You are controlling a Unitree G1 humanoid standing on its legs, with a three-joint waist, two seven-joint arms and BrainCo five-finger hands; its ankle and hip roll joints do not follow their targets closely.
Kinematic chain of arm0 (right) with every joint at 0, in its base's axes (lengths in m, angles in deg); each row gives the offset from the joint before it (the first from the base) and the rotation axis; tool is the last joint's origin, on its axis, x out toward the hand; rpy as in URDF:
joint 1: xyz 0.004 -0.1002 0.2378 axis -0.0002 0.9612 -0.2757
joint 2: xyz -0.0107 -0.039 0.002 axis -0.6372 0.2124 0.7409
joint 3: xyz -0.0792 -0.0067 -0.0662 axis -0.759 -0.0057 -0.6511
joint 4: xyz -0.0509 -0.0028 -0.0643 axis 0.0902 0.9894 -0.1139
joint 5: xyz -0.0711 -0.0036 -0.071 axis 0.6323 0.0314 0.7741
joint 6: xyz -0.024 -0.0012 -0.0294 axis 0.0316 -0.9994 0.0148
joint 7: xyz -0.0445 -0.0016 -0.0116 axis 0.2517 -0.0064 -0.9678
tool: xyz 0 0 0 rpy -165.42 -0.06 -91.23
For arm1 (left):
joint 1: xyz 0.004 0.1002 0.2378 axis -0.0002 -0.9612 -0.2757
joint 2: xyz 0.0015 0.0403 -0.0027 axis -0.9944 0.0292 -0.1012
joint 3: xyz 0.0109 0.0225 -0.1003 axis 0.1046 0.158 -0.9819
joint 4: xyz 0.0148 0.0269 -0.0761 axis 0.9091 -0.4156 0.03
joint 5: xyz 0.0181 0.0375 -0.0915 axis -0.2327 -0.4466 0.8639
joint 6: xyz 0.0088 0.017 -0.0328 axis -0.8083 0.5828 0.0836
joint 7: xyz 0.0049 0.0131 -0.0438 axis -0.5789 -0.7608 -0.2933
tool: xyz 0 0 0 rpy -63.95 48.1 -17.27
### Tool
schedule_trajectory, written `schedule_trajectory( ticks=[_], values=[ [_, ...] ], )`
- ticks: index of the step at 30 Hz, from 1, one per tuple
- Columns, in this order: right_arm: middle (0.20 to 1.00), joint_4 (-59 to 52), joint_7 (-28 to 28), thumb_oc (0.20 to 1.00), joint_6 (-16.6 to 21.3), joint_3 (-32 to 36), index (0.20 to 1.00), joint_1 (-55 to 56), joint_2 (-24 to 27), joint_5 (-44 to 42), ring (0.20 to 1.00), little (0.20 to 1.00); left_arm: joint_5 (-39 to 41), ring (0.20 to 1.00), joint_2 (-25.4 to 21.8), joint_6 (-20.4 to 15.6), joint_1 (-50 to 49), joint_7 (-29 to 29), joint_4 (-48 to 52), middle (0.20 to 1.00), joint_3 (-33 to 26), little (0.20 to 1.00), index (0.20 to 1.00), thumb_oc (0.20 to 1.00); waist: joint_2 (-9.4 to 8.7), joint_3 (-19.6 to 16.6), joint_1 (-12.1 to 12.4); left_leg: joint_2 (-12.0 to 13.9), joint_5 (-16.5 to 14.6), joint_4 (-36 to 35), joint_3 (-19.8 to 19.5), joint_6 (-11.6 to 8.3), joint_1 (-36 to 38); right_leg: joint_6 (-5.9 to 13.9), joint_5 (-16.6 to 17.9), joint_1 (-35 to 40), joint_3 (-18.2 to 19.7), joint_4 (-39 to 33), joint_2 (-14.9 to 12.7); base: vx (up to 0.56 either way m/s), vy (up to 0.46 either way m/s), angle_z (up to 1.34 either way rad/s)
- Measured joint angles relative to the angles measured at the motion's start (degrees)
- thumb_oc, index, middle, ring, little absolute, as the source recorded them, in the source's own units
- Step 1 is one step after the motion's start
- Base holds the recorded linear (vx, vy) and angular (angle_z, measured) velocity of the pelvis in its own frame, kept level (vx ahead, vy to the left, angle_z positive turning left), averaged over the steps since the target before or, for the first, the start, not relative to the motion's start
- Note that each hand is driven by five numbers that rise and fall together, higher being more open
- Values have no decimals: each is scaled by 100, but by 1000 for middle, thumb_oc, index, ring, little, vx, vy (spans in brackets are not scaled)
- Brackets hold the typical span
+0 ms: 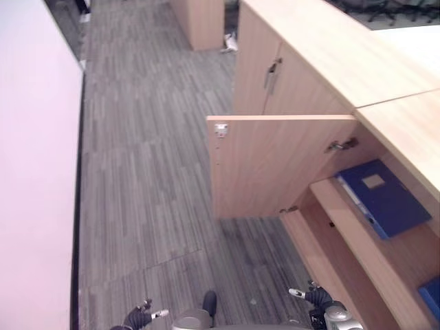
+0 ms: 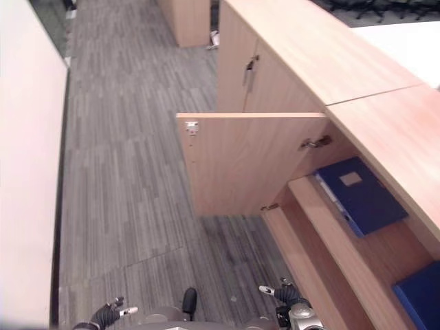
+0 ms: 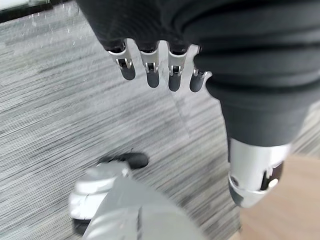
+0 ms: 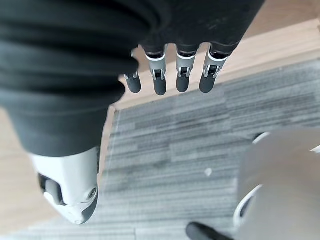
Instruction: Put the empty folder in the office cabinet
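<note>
Grey striped carpet filled the left and centre of the frame. At bottom left the left robot hand hung open and empty; at bottom right the right robot hand likewise. The light wooden cabinet door stood open at centre; the flat blue folder lay on the middle shelf, right. Closing the door squarely probably remained.

The folder is dark blue and flat, with a small pale label on its cover. It lies flat on a shelf inside the office cabinet, a bit crooked, with one corner pointing out toward the front edge. The cabinet is made of light wood. Its door is swung wide open over the grey floor. A second blue thing shows at the lower part of the cabinet, but too little of it shows to tell what it is.
</note>
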Motion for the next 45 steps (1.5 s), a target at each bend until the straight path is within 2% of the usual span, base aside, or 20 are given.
schedule_trajectory(
  ticks=[2,3,4,5,9,12,14,21,26,29,31,32,33,35,37,39,40,41,42,45],
  values=[
    [1000,-39,-10,1000,22,0,1000,-18,0,-60,1000,1000,40,1000,41,6,175,15,-30,1000,22,1000,1000,1000,94,77,-117,56,49,-4,-194,-46,5,-218,-170,-103,518,-544,607,55,-75,59],
    [1000,-37,-10,1000,14,-14,1000,4,-32,-177,1000,1000,42,1000,84,-9,358,-7,-291,1000,-12,1000,1000,1000,69,80,-84,-3,56,-6,-289,-67,15,-250,-139,-135,440,-886,744,49,-91,62],
    [1000,20,-10,1000,12,-10,1000,40,-108,-218,1000,1000,73,1000,126,-10,522,-99,-520,1000,-27,1000,1000,1000,-113,53,-83,-152,33,-10,-345,-101,29,-379,39,-122,289,-1357,715,68,-101,42],
    [1000,77,-14,1000,17,-3,1000,11,-113,-220,1000,1000,116,1000,186,2,549,-159,-596,1000,-30,1000,1000,1000,-132,43,-127,-165,-4,-11,-379,-133,27,-644,60,-78,275,-1469,740,91,-100,15],
    [1000,119,-63,1000,41,22,1000,-20,-86,-240,1000,1000,263,1000,354,15,532,-232,-635,1000,-15,1000,1000,1000,-136,-114,-201,101,-98,-10,-310,-357,54,-778,235,186,274,-2026,1119,75,-113,-9],
    [1000,120,-77,1000,76,30,1000,54,25,-437,1000,1000,249,1000,541,4,734,-306,-686,1000,117,1000,1000,1000,-151,-169,-372,231,-109,-7,-321,-440,170,-891,321,441,263,-2386,1321,68,-173,1],
    [1000,118,-72,1000,77,29,1000,100,52,-438,1000,1000,249,1000,546,7,752,-312,-681,1000,117,1000,1000,1000,-131,-225,-453,267,-108,-7,-312,-482,197,-926,376,556,263,-2589,1382,53,-170,-2],
    [1000,165,-64,1000,76,32,1000,388,217,-431,1000,1000,248,1000,546,19,637,-307,-690,1000,130,1000,1000,1000,170,-384,-525,391,-161,-10,-240,-611,241,-946,348,577,317,-2645,1506,-1,-99,-5],
    [1000,166,-59,1000,82,52,1000,507,368,-434,1000,1000,262,1000,553,22,502,-274,-656,1000,182,1000,1000,1000,400,-349,-589,462,-185,114,-134,-727,115,-973,366,498,441,-2620,1573,-51,-85,-13],
    [1000,181,-53,1000,73,206,1000,520,463,-438,1000,1000,262,1000,570,37,660,-231,-549,1000,228,1000,1000,1000,461,-153,-620,501,-235,349,-137,-817,-23,-1110,372,433,435,-2646,1616,59,-4,3],
    [1000,162,-25,1000,84,180,1000,442,516,-437,1000,1000,267,1000,478,131,1028,-199,-1107,1000,195,1000,1000,1000,434,-137,-692,518,-235,507,16,-822,-19,-1133,363,437,569,-2650,1616,151,68,-37],
    [1000,119,-5,1000,133,63,1000,263,566,-436,1000,1000,382,1000,323,115,1230,-266,-1118,1000,-27,1000,1000,1000,188,14,-727,422,-268,982,175,-869,-196,-1277,395,490,762,-2653,1437,169,73,-68],
    [1000,109,-10,1000,106,3,1000,181,562,-436,1000,1000,544,1000,258,114,1359,-341,-1006,1000,-31,1000,1000,1000,65,82,-725,439,-339,1260,305,-945,-382,-1346,414,497,829,-2656,1304,272,106,-63],
    [1000,102,-9,1000,103,-39,1000,199,583,-435,1000,1000,715,1000,265,36,1492,-397,-701,1000,-6,1000,1000,1000,16,49,-738,668,-298,847,272,-1019,-500,-1300,386,471,916,-2654,1224,157,68,-18],
    [1000,108,-6,1000,73,-27,1000,242,626,-435,1000,1000,789,1000,361,-16,1629,-455,-462,1000,11,1000,1000,1000,93,13,-715,875,-131,395,119,-1234,-630,-1264,390,462,943,-2653,1241,121,82,-10],
    [1000,104,-12,1000,73,-74,1000,192,610,-435,1000,1000,936,1000,376,-80,1838,-489,-292,1000,17,1000,1000,1000,146,-20,-670,926,-107,155,163,-1232,-666,-1154,378,447,1047,-2653,1258,158,114,-46],
    [1000,-27,-2,1000,76,-78,1000,242,628,-435,1000,1000,962,1000,362,-107,1829,-496,-233,1000,-12,1000,1000,1000,260,-104,-638,933,-167,217,271,-1151,-646,-1089,385,459,1104,-2652,1290,193,159,-63],
    [1000,-110,1,1000,116,-74,1000,312,648,-435,1000,1000,1024,1000,351,-109,1808,-498,-176,1000,-14,1000,1000,1000,305,-162,-632,928,-65,231,292,-1018,-616,-955,427,504,1136,-2653,1293,189,159,-56],
    [1000,-98,13,1000,113,-77,1000,339,559,-433,1000,1000,1131,1000,277,-110,1805,-536,-67,1000,-25,1000,1000,1000,182,-226,-628,837,195,248,416,-937,-558,-808,377,600,1211,-2652,1173,151,167,-30],
    [1000,-65,25,1000,97,-76,1000,614,283,-429,1000,1000,1290,1000,4,-134,1767,-588,512,1000,-30,1000,1000,1000,-224,-464,-633,432,263,-76,487,-668,-225,-568,310,674,1237,-2486,794,109,165,0]
  ],
)
